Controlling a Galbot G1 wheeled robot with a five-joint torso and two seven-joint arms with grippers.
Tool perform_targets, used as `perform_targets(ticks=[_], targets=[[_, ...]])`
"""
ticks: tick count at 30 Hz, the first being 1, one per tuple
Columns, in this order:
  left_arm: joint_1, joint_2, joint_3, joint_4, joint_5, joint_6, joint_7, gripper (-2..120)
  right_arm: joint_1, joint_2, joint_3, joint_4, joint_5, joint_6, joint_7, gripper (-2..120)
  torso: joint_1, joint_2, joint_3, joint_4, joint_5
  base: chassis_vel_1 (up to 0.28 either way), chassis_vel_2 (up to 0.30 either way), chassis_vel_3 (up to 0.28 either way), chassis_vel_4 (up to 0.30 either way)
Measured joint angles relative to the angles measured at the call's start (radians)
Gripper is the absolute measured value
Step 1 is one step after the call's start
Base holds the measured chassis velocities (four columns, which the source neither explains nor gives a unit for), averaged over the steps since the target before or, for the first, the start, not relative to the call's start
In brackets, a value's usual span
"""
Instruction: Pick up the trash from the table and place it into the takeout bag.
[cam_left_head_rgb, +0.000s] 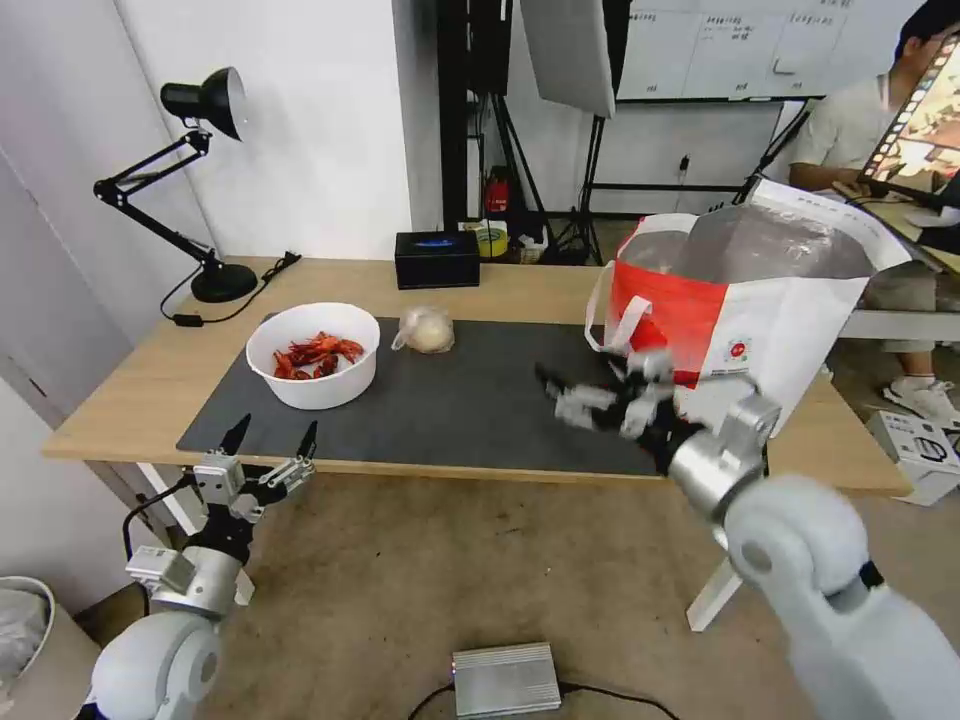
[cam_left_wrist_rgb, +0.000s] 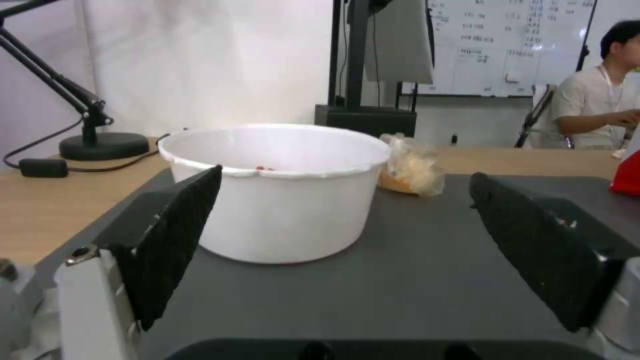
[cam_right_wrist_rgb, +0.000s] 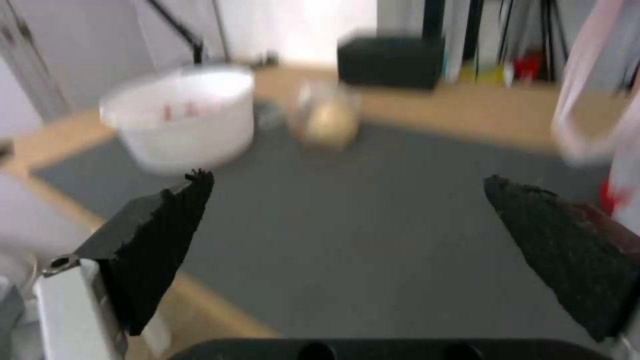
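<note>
A white bowl (cam_left_head_rgb: 312, 355) of red crayfish shells stands on the left of the dark grey mat (cam_left_head_rgb: 470, 410). Behind it to the right lies a clear baggie (cam_left_head_rgb: 427, 330) with a beige lump. The white-and-red takeout bag (cam_left_head_rgb: 750, 290) stands open at the table's (cam_left_head_rgb: 120, 390) right end. My left gripper (cam_left_head_rgb: 272, 436) hovers open at the table's front edge, facing the bowl (cam_left_wrist_rgb: 280, 200) and, beyond it, the baggie (cam_left_wrist_rgb: 410, 170). My right gripper (cam_left_head_rgb: 590, 392) is open and empty above the mat, just left of the bag. It looks toward the bowl (cam_right_wrist_rgb: 180, 117) and baggie (cam_right_wrist_rgb: 327, 117).
A black box (cam_left_head_rgb: 436, 258) sits at the table's back edge and a black desk lamp (cam_left_head_rgb: 205, 190) at the back left. On the floor lie a silver box (cam_left_head_rgb: 505, 680) and a carton (cam_left_head_rgb: 920, 450). A person sits behind the bag.
</note>
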Motion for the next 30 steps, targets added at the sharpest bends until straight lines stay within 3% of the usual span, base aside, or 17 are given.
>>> perform_targets(ticks=[6, 15, 30], targets=[[0.011, 0.009, -0.016, 0.003, -0.011, 0.002, 0.025, 100, -0.090, 0.005, -0.009, 0.016, -0.046, 0.002, 0.019, 100, 0.000, 0.000, 0.000, 0.0001, -0.0002, 0.000, 0.000, 0.000, 0.000], [0.040, 0.035, -0.066, 0.013, -0.018, 0.015, 0.099, 100, -0.226, 0.041, -0.013, 0.017, -0.156, 0.125, 0.016, 100, 0.000, 0.000, 0.000, 0.0000, -0.0001, 0.000, 0.000, 0.000, 0.000], [0.058, 0.045, -0.099, 0.007, -0.022, 0.030, 0.108, 100, -0.280, 0.083, -0.046, -0.001, -0.220, 0.261, 0.055, 100, 0.000, 0.000, 0.000, 0.0000, -0.0001, 0.000, 0.000, 0.000, 0.000]])
